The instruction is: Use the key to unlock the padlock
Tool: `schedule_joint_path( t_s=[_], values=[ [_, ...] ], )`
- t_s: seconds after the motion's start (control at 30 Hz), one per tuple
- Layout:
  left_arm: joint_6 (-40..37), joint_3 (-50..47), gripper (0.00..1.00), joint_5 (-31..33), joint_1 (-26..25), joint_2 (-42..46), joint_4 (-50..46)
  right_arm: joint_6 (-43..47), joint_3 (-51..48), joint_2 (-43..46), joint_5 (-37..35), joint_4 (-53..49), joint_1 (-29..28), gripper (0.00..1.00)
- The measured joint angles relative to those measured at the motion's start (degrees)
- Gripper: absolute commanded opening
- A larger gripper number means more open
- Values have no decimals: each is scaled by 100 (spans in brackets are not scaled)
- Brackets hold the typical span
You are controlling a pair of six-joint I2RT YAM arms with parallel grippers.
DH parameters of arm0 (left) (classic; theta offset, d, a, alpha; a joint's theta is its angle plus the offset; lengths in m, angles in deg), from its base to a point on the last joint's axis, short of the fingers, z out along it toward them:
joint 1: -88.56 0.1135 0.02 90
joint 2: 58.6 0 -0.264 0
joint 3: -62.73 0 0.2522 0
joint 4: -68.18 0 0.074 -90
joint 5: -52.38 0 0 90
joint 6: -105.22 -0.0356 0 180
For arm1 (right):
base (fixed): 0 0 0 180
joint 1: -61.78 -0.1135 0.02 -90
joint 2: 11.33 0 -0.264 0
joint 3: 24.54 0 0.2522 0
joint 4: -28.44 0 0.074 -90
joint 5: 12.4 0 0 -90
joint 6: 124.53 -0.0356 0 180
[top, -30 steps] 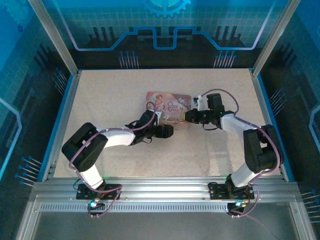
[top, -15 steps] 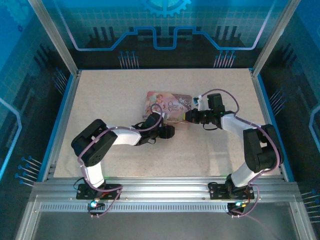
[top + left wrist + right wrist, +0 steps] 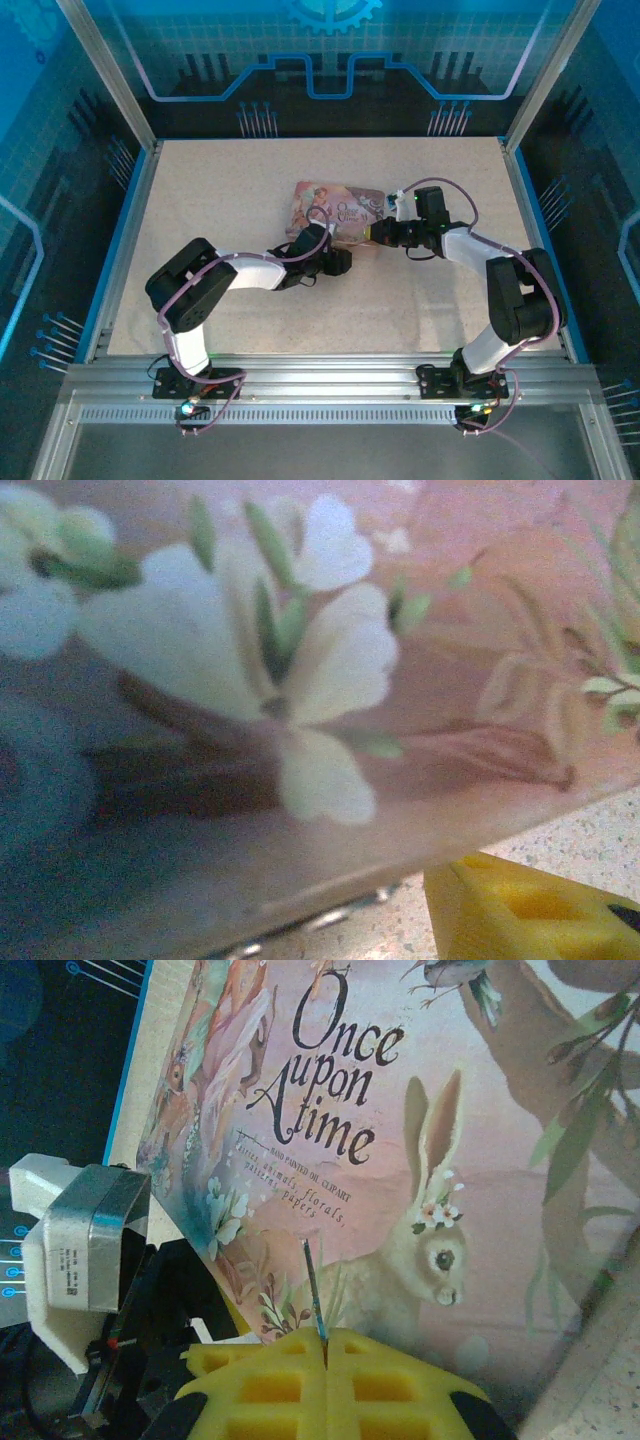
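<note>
Judging from the layout, unlocking is not yet done: the right claw (image 3: 325, 1345) is clamped on the thin dark metal key (image 3: 314, 1290) over the pink picture-printed rectangular tin (image 3: 480, 1160), while the left claw (image 3: 338, 262), jaw state indeterminate, sits at the tin's near edge, insertion and turning outstanding.

tin (image 3: 420, 1160) pink, printed pale rabbit, white flowers, dark script. surface (image 3: 220, 200) beige, speckled. right hand (image 3: 326, 1350) pads (image 3: 250, 1390) yellow, waffle-grid. key (image 3: 314, 1290) dark, maybe bluish; too thin to tell.
</note>
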Motion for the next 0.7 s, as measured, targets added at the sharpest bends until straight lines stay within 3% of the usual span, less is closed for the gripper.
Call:
schedule_joint_path(
  t_s=[0.7],
  values=[
    [350, 199, 40, 212, -61, -109, -214, -2, -4, 0, 0, 4, 11, 0]
  ],
)
